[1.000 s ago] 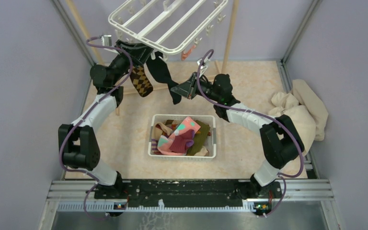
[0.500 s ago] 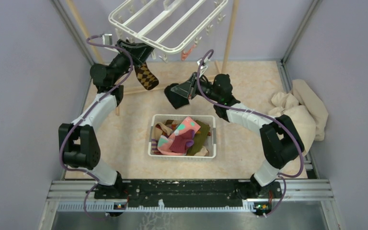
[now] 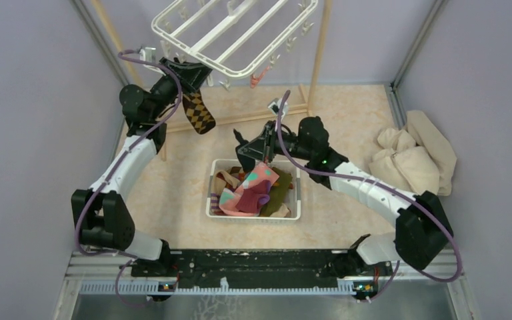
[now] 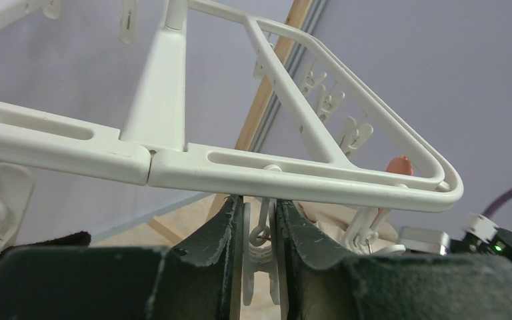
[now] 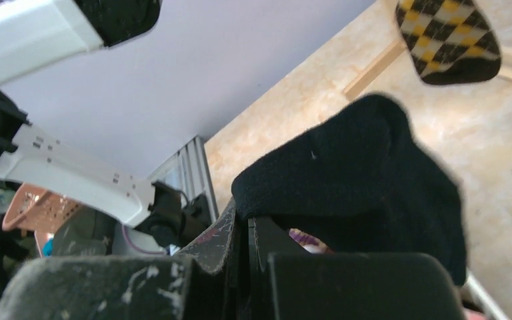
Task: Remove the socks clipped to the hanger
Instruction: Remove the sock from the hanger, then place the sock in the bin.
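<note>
Black sock (image 5: 360,167) we clench in the right gripper (image 5: 243,223) over the mid-frame basket (image 3: 255,216) to drop; left gripper (image 4: 259,220) straddles a hanger (image 4: 293,177) clip (image 4: 260,257), squeeze unclear.

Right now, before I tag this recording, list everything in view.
hanger: one, white, hung up at the back.
argyle sock: one, brown-yellow, dangling under the hanger's near-left corner.
black sock: one, black, held near the basket's back edge.
basket: one, white, centre floor.
socks in the basket: several, pink-mint, purple, olive; count unclear.
cloth heap: one, beige, right side.
wooden poles: two, tan, beside the hanger.
left end effector: one, black, closed around a clip on the hanger's rim.
right end effector: one, black, shut on the black sock.
</note>
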